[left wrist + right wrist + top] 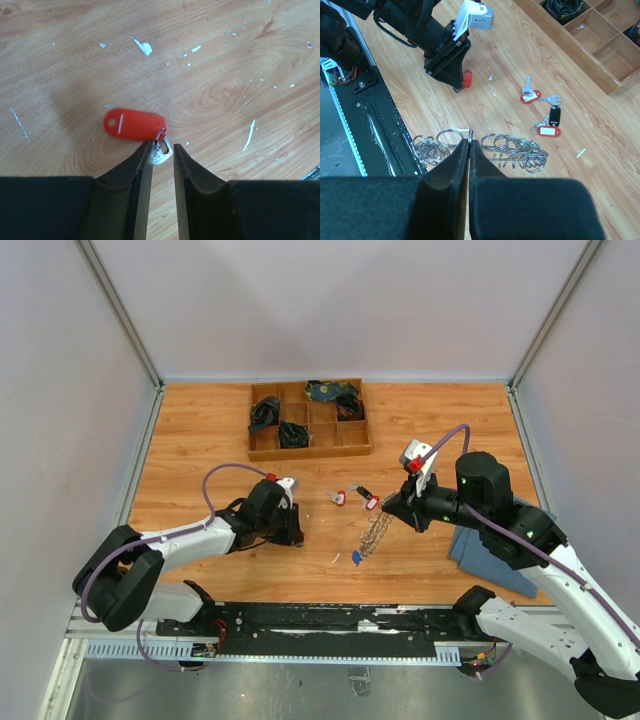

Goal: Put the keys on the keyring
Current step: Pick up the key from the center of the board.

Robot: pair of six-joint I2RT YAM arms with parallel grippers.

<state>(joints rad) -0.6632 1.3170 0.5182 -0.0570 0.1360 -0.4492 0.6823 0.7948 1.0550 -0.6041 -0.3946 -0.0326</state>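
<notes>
A wooden table point(200, 440) is seen, with a wooden tray point(310, 453) at its far side and a blue cloth point(485, 555) by the right arm. The keyring point(375, 532) is held by the right gripper point(469, 141). That claw is shut tight on one thin loop, and the rest of the loops are let trail down toward the wood. It seems to be held this way so that a loop is kept steady and a key can be slid on. A small blue tag point(356, 558) is seen at its low end.

Some of the keys point(548, 131), with red and black heads, are laid on the table near the keyring, between it and the tray. One more key with a red head point(135, 124) is laid flat under the left gripper point(163, 147). That claw is set narrow, with the key's small silver bit between its tips. The bit is not yet squeezed. The claw is likely kept low so the tiny key can be picked up by its metal end.
</notes>
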